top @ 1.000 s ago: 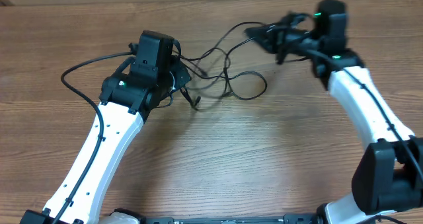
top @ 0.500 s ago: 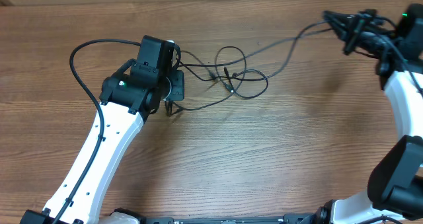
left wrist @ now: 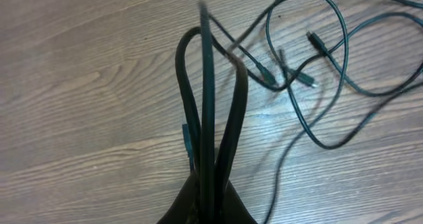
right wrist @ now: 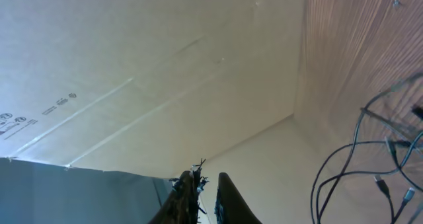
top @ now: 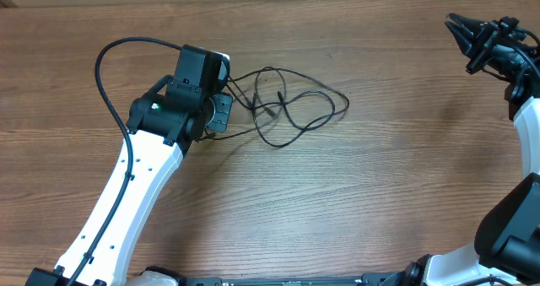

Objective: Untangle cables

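The cables (top: 291,109) lie as a loose black tangle on the wooden table, just right of my left gripper (top: 221,113). In the left wrist view that gripper (left wrist: 211,204) is shut on several strands (left wrist: 207,85) that rise out of its jaws, and the tangle with its small plugs (left wrist: 310,42) spreads behind. My right gripper (top: 457,26) hangs high at the far right, well away from the cables. In the right wrist view it (right wrist: 208,178) shows a narrow gap between its fingertips with nothing in it, and the cables (right wrist: 370,151) show at the lower right.
A thick black arm wire (top: 103,67) loops out left of my left arm (top: 143,176). A cardboard wall (right wrist: 165,65) stands beyond the table's far edge. Bare wooden tabletop (top: 354,193) stretches between the two arms.
My right gripper pulled a strand out to the right and let it go. The strand has dropped back onto the tangle. My left gripper has stayed shut on its strands.
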Available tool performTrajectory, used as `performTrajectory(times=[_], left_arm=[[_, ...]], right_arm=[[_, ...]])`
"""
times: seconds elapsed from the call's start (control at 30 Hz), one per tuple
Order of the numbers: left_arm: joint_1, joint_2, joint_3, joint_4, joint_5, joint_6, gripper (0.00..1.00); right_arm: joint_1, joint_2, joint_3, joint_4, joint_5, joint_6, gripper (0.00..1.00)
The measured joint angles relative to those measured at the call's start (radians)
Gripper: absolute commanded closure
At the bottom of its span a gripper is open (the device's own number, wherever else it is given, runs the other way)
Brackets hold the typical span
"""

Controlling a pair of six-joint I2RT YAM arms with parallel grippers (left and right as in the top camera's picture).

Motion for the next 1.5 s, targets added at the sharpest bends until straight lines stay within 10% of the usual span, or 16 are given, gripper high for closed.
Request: performTrajectory(times=[0.2,0.5,0.77,1.5], left_arm=[[0.0,0.0,0.0,0.005,0.002,0.025,0.96],[0.0,0.0,0.0,0.082,0.061,0.015,0.96],[0.0,0.0,0.0,0.099,0.084,-0.027,0.96],[0.0,0.0,0.0,0.206,0.103,-0.248,0.96]], right_arm=[[0.005,0.0,0.0,-0.031,-0.01,-0.078,0.67],[0.127,0.0,0.001,-0.383,0.003,-0.436,0.03],[0.322,0.0,0.001,-0.607,0.152,-0.782,0.0],[0.802,0.0,0.001,-0.659,0.601,-1.188,0.0]])
